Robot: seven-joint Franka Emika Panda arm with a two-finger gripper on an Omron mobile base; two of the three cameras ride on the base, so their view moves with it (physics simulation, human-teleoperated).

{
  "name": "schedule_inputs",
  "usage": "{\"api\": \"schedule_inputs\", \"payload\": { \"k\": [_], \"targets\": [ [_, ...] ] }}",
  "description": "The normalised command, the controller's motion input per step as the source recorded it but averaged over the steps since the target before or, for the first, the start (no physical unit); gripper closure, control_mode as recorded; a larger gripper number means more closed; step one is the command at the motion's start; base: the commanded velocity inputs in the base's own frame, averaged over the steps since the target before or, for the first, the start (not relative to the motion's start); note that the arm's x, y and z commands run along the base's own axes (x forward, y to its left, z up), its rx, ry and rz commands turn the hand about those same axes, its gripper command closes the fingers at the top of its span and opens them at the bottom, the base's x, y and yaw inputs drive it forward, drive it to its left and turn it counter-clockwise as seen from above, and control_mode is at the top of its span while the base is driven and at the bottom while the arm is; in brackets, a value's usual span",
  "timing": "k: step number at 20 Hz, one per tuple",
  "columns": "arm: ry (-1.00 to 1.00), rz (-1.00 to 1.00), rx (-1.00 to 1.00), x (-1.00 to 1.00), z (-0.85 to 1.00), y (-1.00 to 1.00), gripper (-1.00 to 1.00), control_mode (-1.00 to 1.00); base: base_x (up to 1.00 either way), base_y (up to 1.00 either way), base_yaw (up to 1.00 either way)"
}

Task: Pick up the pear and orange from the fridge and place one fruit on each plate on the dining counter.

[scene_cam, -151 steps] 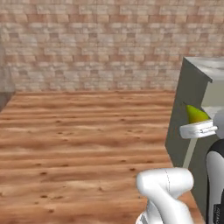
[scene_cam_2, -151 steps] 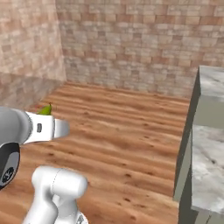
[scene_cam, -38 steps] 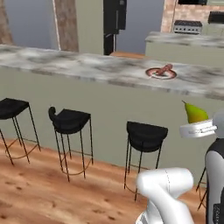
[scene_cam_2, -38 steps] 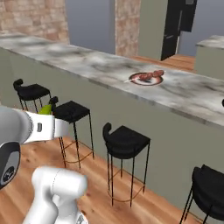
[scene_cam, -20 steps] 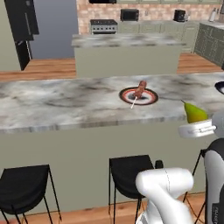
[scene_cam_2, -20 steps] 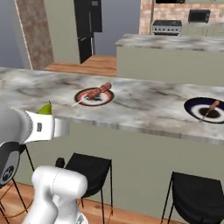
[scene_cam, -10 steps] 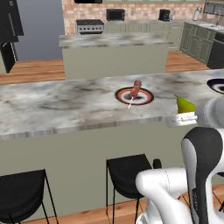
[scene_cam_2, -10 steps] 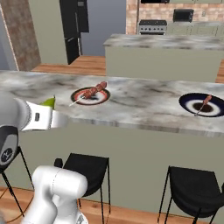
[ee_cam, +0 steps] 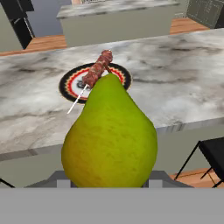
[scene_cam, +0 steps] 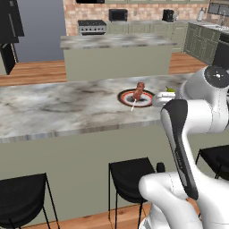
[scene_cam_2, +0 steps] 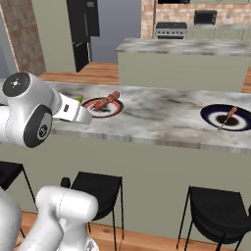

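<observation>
holding the pear (ee_cam: 109, 135) before the red-rimmed plate (ee_cam: 70, 82), nothing written.

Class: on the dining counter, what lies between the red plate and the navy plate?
Nothing: in the right base view, the counter between the red plate and the navy plate is bare marble.

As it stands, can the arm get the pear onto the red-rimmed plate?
Probably yes. The gripper holds the pear over the dining counter beside the red-rimmed plate; only the skewer lies there.
</observation>
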Motion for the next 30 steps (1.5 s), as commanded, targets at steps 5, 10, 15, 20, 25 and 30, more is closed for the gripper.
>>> {"api": "schedule_inputs", "payload": {
  "k": [5,10,15,20,25,30],
  "targets": [
    [0.19,0.12,0.11,1.0,-0.03,-0.19,1.0,-1.0,0.0,0.0,0.0],
    [0.21,0.04,0.0,0.98,-0.19,0.0,1.0,-1.0,0.0,0.0,0.0],
    [0.22,0.05,0.0,0.84,-0.3,0.0,1.0,-1.0,0.0,0.0,0.0],
    [0.16,0.05,0.0,0.8,-0.39,0.0,1.0,-1.0,0.0,0.0,0.0],
    [0.07,0.03,0.0,0.73,-0.38,0.0,1.0,-1.0,0.0,0.0,0.0],
    [0.02,0.04,0.0,0.49,-0.28,0.0,1.0,-1.0,0.0,0.0,0.0]
  ]
}}
